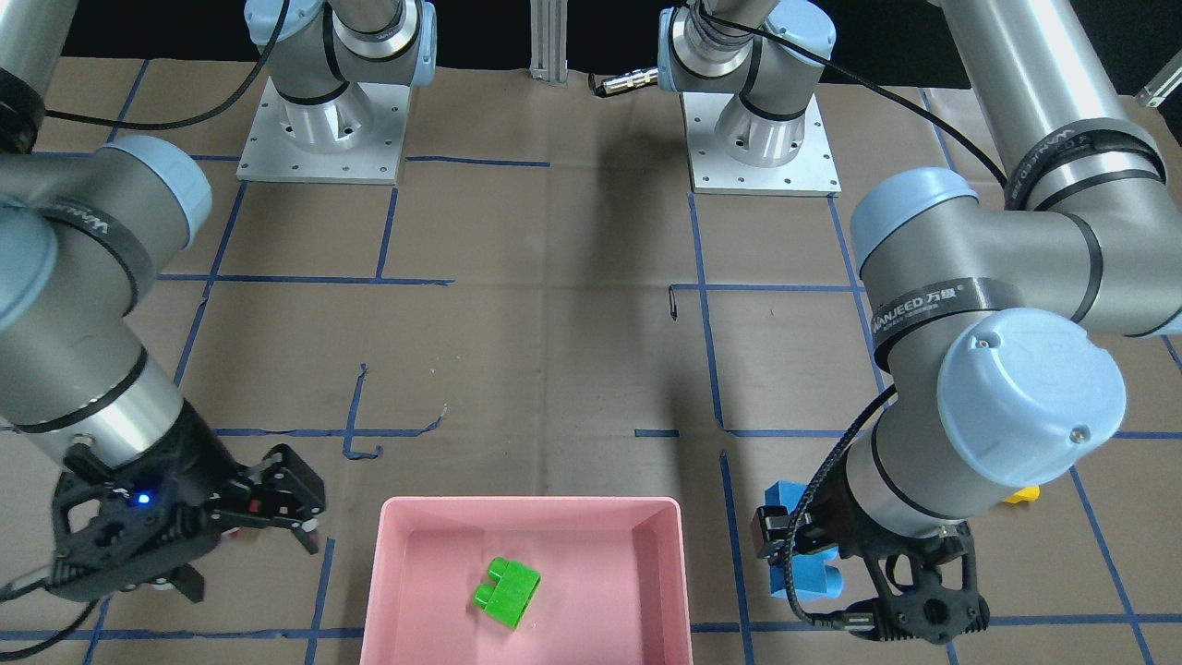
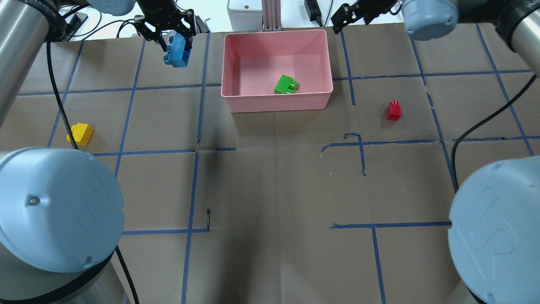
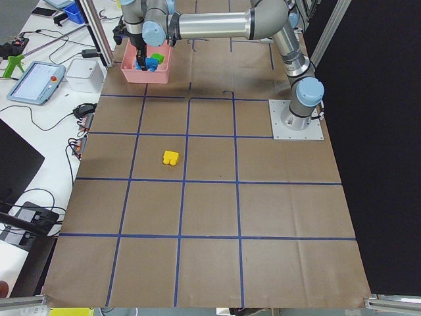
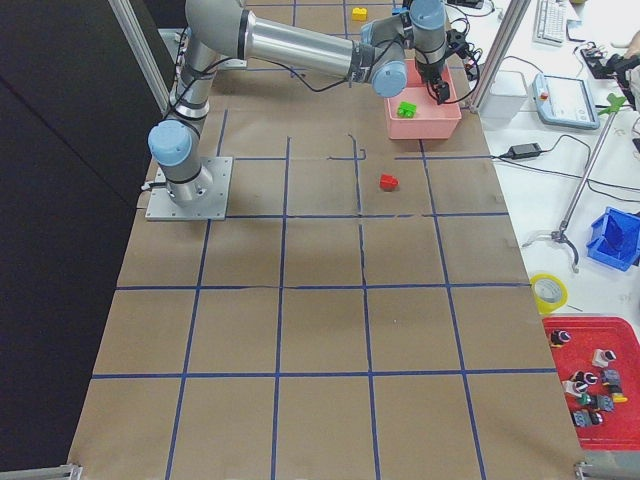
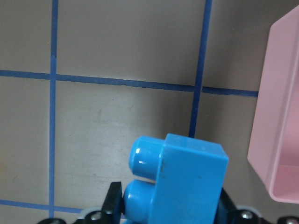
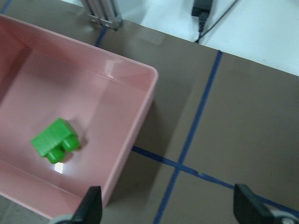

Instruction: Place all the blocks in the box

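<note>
Left jaws clamp the blue block (image 2: 177,51); right jaws gape wide.

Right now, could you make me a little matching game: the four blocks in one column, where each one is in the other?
1. green block
2. blue block
3. red block
4. yellow block

A. held in the left gripper
B. on the table, robot's right side
C. inside the box
D. on the table, robot's left side

Pairs: 1-C, 2-A, 3-B, 4-D
</note>
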